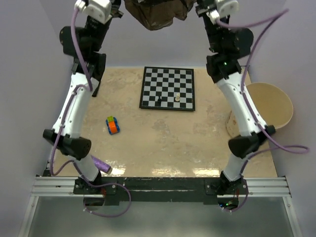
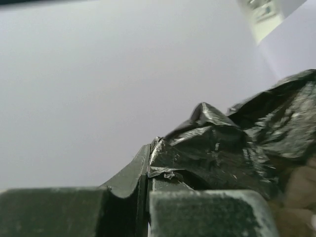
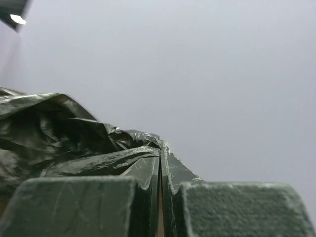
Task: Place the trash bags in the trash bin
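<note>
Left gripper [image 2: 148, 173] and right gripper [image 3: 161, 168], seen close in their wrist views, each pinch crinkled black trash bag [image 2: 232, 143] film tight. Only the overhead view shows the bag slung between them high above the table [image 1: 163, 143], with the trash bin [image 1: 269, 106] at the table's edge, well below the right gripper and to its right.

A chessboard [image 1: 168, 88] is lying on the table [image 1: 163, 143] with two small pieces [image 1: 177, 97] standing on it. A colorful toy [image 1: 113, 125] and a purple roll [image 1: 101, 164] are sitting nearer.
</note>
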Available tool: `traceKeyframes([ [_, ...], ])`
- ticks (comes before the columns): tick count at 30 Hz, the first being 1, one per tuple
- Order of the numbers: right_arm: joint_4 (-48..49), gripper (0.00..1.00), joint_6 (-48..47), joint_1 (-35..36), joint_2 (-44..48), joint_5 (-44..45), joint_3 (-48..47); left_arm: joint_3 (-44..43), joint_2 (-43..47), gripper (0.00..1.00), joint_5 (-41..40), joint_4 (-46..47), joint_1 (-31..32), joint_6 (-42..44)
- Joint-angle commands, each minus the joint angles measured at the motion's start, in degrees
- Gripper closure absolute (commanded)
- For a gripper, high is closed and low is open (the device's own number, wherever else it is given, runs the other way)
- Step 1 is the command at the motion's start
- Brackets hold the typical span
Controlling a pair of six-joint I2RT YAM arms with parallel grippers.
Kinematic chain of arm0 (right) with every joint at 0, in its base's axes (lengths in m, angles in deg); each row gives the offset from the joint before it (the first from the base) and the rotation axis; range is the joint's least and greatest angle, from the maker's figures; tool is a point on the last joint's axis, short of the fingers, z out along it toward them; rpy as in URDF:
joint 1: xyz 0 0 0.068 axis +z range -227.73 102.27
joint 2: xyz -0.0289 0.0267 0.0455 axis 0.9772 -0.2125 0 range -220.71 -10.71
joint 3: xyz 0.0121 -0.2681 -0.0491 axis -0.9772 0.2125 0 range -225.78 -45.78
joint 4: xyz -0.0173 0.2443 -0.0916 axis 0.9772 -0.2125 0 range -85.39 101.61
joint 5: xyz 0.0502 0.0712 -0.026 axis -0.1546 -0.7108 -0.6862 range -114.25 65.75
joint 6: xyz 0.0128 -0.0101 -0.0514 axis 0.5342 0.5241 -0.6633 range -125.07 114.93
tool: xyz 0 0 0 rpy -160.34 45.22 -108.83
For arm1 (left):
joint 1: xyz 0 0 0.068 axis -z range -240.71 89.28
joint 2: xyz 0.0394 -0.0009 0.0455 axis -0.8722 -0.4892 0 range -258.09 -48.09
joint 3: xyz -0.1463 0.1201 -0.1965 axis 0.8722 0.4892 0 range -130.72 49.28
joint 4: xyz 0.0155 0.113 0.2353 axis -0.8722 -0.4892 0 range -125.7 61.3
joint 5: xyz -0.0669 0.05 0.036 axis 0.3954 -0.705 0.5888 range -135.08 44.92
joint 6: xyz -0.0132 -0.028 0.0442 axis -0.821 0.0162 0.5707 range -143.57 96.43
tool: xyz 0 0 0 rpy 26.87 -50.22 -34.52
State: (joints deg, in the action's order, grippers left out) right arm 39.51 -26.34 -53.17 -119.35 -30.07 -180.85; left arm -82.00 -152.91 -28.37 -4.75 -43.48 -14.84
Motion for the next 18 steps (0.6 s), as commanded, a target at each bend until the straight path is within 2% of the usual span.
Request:
traceKeyframes([
  [1,16.47,1.00,-12.89,4.88,16.41,-3.93,25.19,18.62,16.80,1.00,5.95,20.42,7.27,14.98],
  [3,15.18,1.00,-18.77,6.38,24.05,-4.28,43.73,34.53,23.65,1.00,9.46,17.83,9.30,17.45],
  [6,8.53,1.00,-21.70,6.73,34.70,0.53,71.52,59.32,32.80,1.00,15.27,3.71,10.80,24.12],
  [7,2.66,1.00,-22.05,6.73,37.33,1.94,77.44,65.57,35.36,1.00,17.28,-3.31,10.89,26.92],
  [8,-5.23,1.00,-22.14,6.73,39.62,2.39,82.54,70.24,36.86,1.00,19.13,-14.17,10.89,32.35],
  [9,-12.79,1.00,-20.31,6.73,42.26,1.09,87.38,72.46,37.40,1.00,20.98,-32.29,10.98,41.97],
  [11,-27.56,1.00,-19.24,6.65,50.15,-4.78,89.97,74.76,37.84,1.00,21.70,-50.05,10.89,46.45],
  [13,-37.88,1.00,-17.76,6.73,57.27,-11.20,89.45,73.64,38.10,1.00,22.40,-60.02,10.89,44.98],
  [15,-37.58,1.00,-10.49,6.73,62.82,-10.62,88.31,71.97,39.68,1.00,23.45,-60.60,10.80,38.94],
  [18,-34.76,1.00,-4.14,6.73,63.30,-7.28,84.81,72.39,44.24,1.00,23.81,-49.40,10.89,27.34],
])
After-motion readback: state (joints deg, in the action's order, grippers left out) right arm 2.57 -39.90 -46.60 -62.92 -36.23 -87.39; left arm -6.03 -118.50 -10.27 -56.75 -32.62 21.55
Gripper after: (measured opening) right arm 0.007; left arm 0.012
